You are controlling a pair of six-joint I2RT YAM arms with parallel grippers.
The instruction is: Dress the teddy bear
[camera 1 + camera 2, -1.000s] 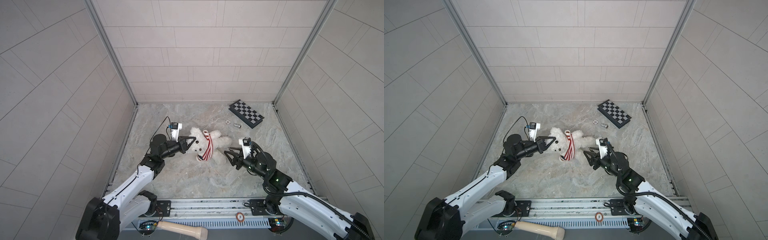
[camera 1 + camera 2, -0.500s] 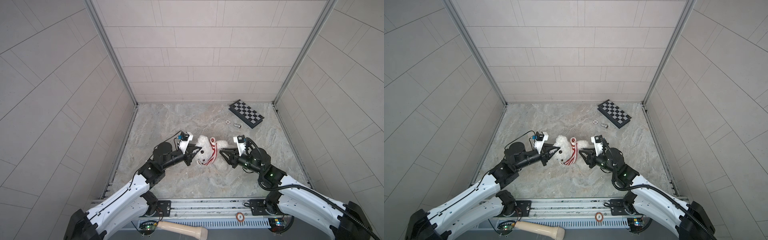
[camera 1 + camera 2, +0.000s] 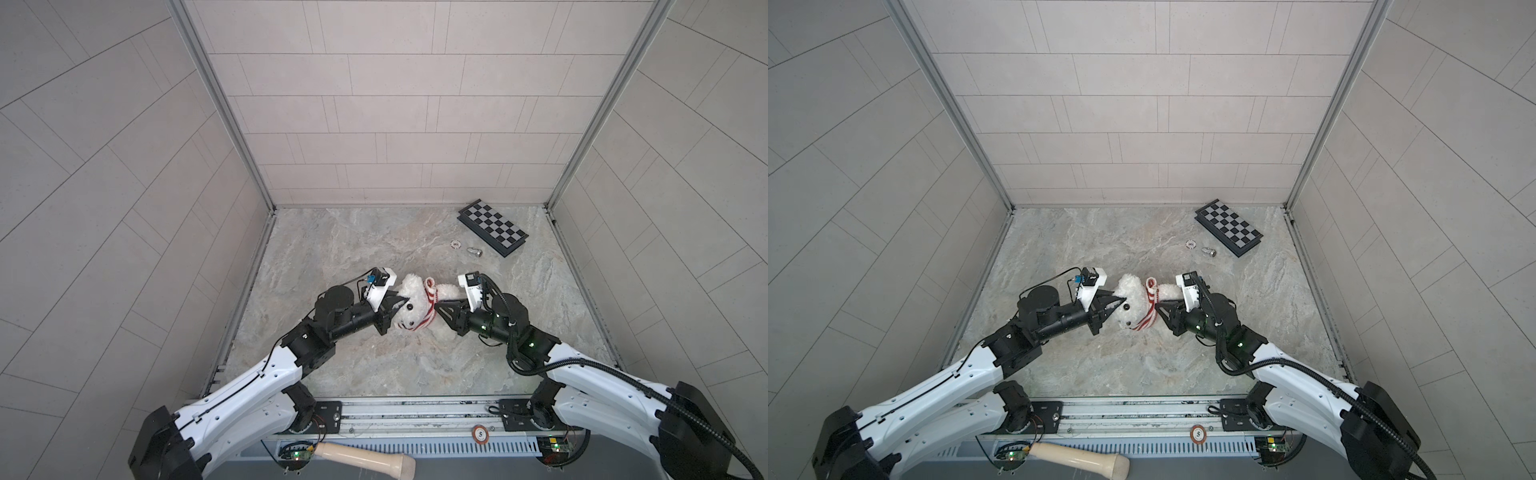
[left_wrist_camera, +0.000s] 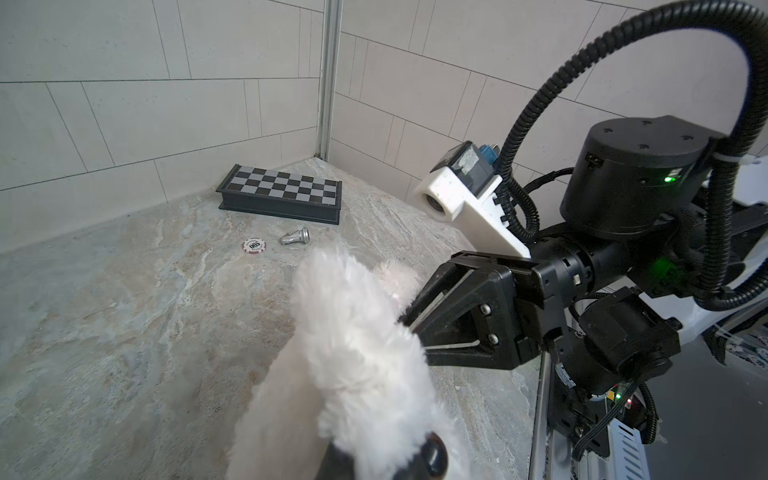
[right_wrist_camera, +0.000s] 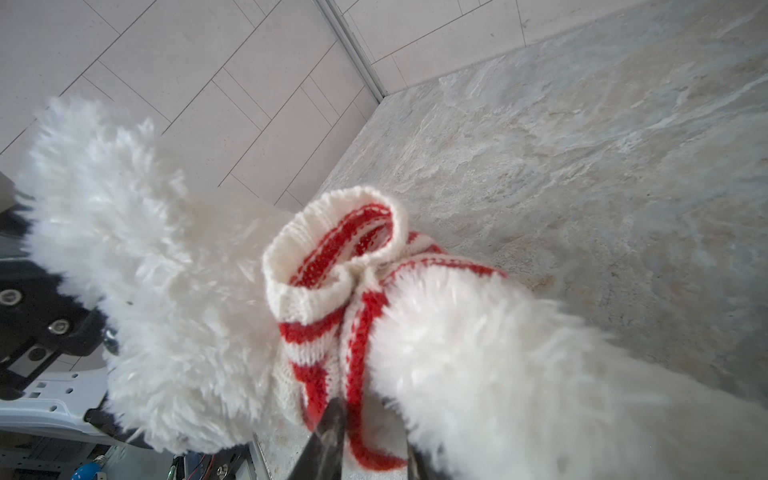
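The white fluffy teddy bear (image 3: 409,305) (image 3: 1130,305) hangs between my two grippers, just above the marble floor. A red-and-white striped knit garment (image 3: 430,296) (image 3: 1150,299) (image 5: 332,266) is bunched around its neck. My left gripper (image 3: 394,308) (image 3: 1113,306) is shut on the fur of the bear's head (image 4: 353,345), which hides its fingertips in the left wrist view. From the opposite side, my right gripper (image 3: 437,309) (image 3: 1157,308) (image 5: 372,440) reaches in. Its jaws stand narrowly open, either side of the garment's lower hem. One dark finger (image 5: 328,432) touches the knit.
A folded chessboard (image 3: 492,227) (image 4: 282,195) lies at the back right. A poker chip (image 3: 456,244) (image 4: 254,245) and a small metal piece (image 3: 473,251) (image 4: 295,237) sit just in front of it. Tiled walls enclose three sides.
My left gripper carried the bear toward the front and middle of the floor. My right gripper came in from the right to the garment, and its jaws narrowed.
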